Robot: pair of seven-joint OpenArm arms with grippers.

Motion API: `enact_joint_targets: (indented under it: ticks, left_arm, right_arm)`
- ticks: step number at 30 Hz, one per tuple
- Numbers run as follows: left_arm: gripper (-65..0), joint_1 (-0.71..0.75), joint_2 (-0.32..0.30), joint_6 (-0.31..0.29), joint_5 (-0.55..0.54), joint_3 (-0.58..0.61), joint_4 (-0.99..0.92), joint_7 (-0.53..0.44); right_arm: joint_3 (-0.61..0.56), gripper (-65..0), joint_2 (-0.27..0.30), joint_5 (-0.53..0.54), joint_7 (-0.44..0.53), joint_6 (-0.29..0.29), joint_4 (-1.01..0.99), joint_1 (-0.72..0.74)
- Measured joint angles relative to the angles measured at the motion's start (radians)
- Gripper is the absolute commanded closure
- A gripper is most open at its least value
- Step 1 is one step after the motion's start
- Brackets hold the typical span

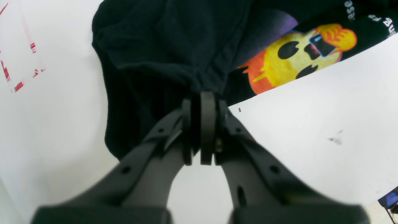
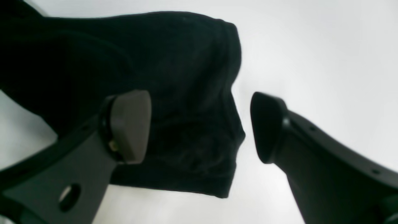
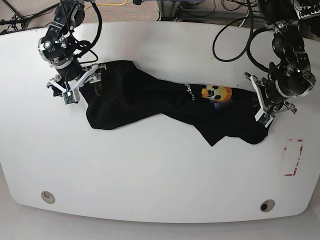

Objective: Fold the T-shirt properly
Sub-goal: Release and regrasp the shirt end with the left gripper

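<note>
The T-shirt (image 3: 150, 102) lies stretched and rumpled across the white table (image 3: 160, 190), running from about 10 o'clock of the table's middle over to 3 o'clock in the base view. Its yellow-orange cartoon face (image 3: 216, 93) shows face up at roughly 2 o'clock of the centre, with a line of small white lettering (image 3: 189, 92) just beside it at its 9 o'clock.

The left gripper (image 1: 200, 96) is clenched on a bunched edge of the black cloth (the pads meet with fabric pinched between them), and the cloth fans out from the pinch toward 12 o'clock in the left wrist view. In that view the cartoon face (image 1: 298, 56) sits at 2 o'clock of the pinch, with a purple patch (image 1: 279, 23) above it. In the base view this gripper (image 3: 264, 116) is at the shirt's 3 o'clock end.

The right gripper (image 2: 200, 127) stands released, its jaws wide apart, over the shirt's other end; a folded hem of black cloth (image 2: 186, 109) lies between the two pads, and neither pad visibly presses on it. In the base view it (image 3: 75, 85) hovers at the 10 o'clock end.

A red-marked rectangle (image 3: 292, 157) sits on the table at 4 o'clock, apart from the shirt.
</note>
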Motion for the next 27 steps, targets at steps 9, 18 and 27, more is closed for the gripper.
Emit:
enact_joint_targets:
  ticks: [9,18,27]
  left_arm:
    - [-6.7,0.037,-0.015,0.0,0.003,0.01,0.0,-0.005]
    - [-27.1,0.041,-0.024,0.0,0.015,0.021,-0.026,-0.001]
    - [-23.1,0.029,-0.026,0.0,0.018,0.026,-0.048,-0.003]
  right_arm:
    - [0.019,-46.8,-0.008,-0.006,-0.011,0.0,-0.009,0.008]
    - [0.018,-46.6,-0.04,-0.005,-0.014,0.0,0.003,0.005]
    - [0.016,-46.7,-0.052,-0.004,-0.029,0.0,0.005,0.005]
